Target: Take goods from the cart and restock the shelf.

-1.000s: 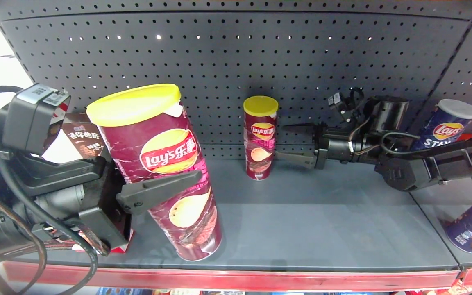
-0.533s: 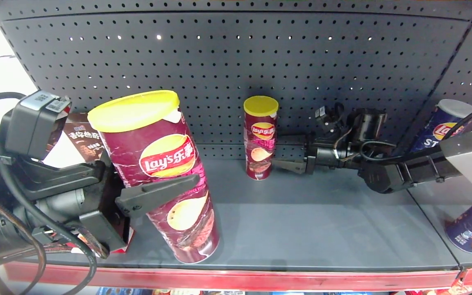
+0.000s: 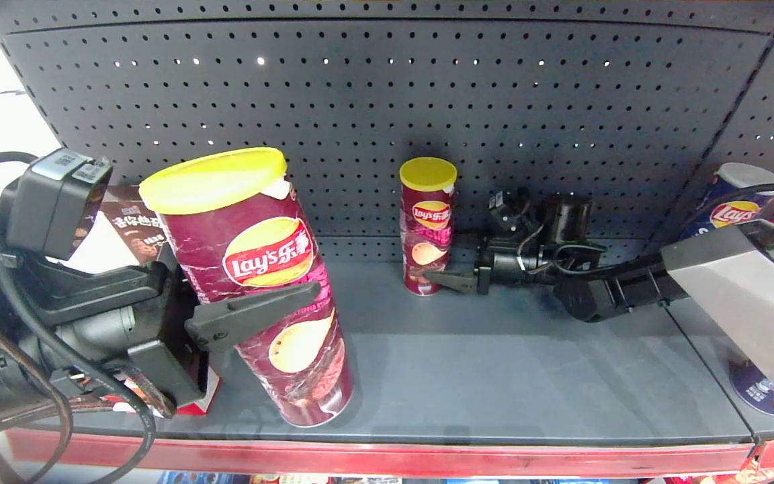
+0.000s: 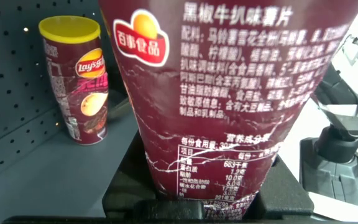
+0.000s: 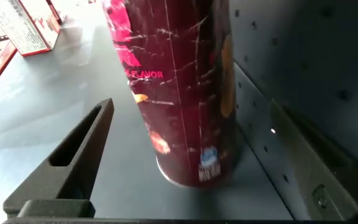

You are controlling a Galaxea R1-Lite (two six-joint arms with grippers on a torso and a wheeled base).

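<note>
The left gripper (image 3: 273, 296) is clamped on the front chip can (image 3: 252, 269), which is tilted with its base at the front edge of the shelf (image 3: 494, 376). Farther back, the right gripper (image 3: 441, 259) is spread, its fingers flanking the rear chip can (image 3: 427, 228), which stands upright against the pegboard (image 3: 427, 101).

I see bright, even light | blown-out white glare left of the shelf (image 3: 494, 363) | pinpoints glow through its back-panel holes | its edges bow
</note>
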